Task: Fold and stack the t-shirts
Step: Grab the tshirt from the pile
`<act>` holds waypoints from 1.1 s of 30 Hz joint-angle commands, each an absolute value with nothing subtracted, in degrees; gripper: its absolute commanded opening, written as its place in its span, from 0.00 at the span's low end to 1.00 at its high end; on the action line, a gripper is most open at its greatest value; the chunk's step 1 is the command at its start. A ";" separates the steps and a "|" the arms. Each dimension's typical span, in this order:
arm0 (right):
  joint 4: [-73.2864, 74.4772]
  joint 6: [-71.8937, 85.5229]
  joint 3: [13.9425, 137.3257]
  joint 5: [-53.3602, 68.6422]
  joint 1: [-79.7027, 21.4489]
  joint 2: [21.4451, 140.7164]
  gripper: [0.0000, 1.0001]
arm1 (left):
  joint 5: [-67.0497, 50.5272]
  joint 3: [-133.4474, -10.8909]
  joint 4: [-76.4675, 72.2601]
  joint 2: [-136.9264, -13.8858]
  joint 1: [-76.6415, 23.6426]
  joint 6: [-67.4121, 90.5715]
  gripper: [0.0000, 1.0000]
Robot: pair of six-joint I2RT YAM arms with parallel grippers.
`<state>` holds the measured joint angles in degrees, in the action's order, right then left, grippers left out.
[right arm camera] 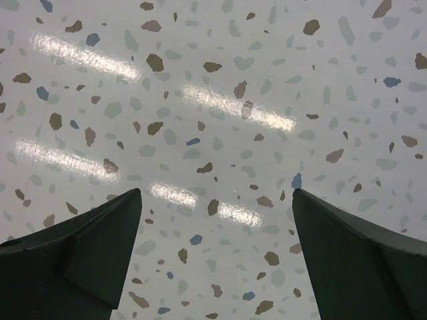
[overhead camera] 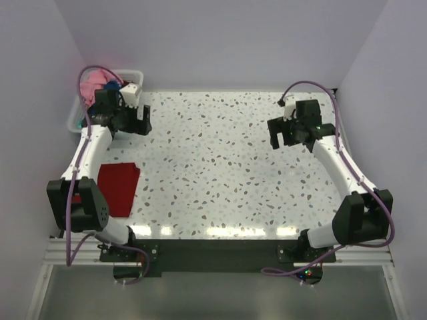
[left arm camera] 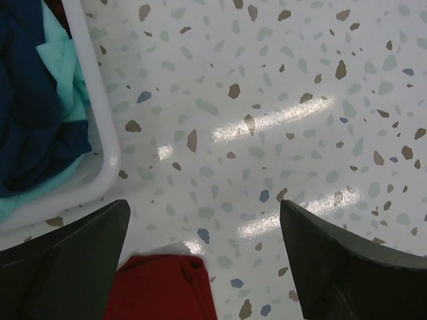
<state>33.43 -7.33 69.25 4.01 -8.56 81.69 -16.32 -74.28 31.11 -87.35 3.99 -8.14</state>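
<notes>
A folded dark red t-shirt (overhead camera: 118, 187) lies on the table at the near left; its corner shows in the left wrist view (left arm camera: 163, 290). A pink t-shirt (overhead camera: 97, 82) lies in the white basket (overhead camera: 72, 119) at the far left. The navy t-shirt (left arm camera: 30, 100) and the teal t-shirt (left arm camera: 63, 63) lie in the basket too. My left gripper (overhead camera: 143, 123) is open and empty above the table beside the basket. My right gripper (overhead camera: 283, 137) is open and empty above the far right of the table.
The basket's white rim (left arm camera: 100, 120) stands close to the left of my left fingers. The speckled white table (overhead camera: 227, 167) has walls at the back and both sides.
</notes>
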 commanded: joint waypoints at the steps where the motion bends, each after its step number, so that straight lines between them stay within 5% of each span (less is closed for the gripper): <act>1: 34.89 -8.35 71.98 4.57 -8.09 80.77 0.99 | -17.23 -83.29 32.69 -88.41 3.78 -9.40 1.00; 14: 37.00 -5.27 75.06 9.92 -7.56 82.26 0.99 | -10.72 -129.71 52.99 -114.85 15.72 -11.60 1.00; 33: 39.90 -6.24 78.13 12.74 -7.47 87.36 0.99 | -11.16 -126.30 42.28 -129.54 16.88 -14.50 1.00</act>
<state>39.05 -6.00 75.53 11.60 -7.70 86.89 -10.87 -125.36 45.63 -126.98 17.82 -13.10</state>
